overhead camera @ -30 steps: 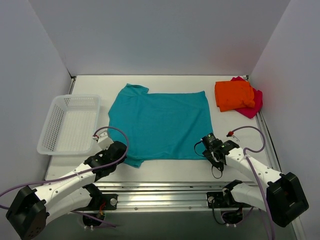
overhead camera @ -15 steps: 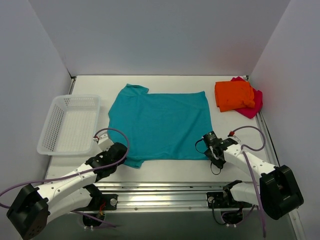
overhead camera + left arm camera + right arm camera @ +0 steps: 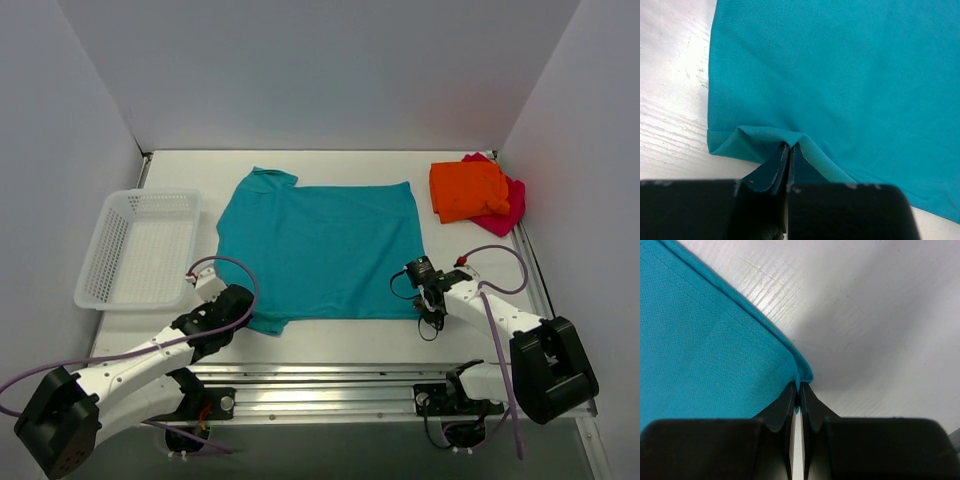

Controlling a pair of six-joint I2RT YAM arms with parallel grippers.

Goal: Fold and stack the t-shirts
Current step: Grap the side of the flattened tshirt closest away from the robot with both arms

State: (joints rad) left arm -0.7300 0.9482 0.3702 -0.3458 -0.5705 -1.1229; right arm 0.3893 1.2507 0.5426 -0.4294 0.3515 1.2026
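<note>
Jaws of both arms pinch the teal-blue t-shirt [image 3: 320, 250], flat on the desk [image 3: 350, 165]: left at its near sleeve edge, right at its near hem corner. Lift both together, keep the edge taut, and lay it squarely over the far edge.

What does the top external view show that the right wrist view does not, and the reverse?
Only the top view: the white plastic mesh basket, and the bright orange cloth shirt lying on the magenta-pink cloth shirt. Only the wrist view: the hem stitching, and the right claw, jaws shut on the hem corner. Both: the teal-blue cloth t-shirt and the white table.
</note>
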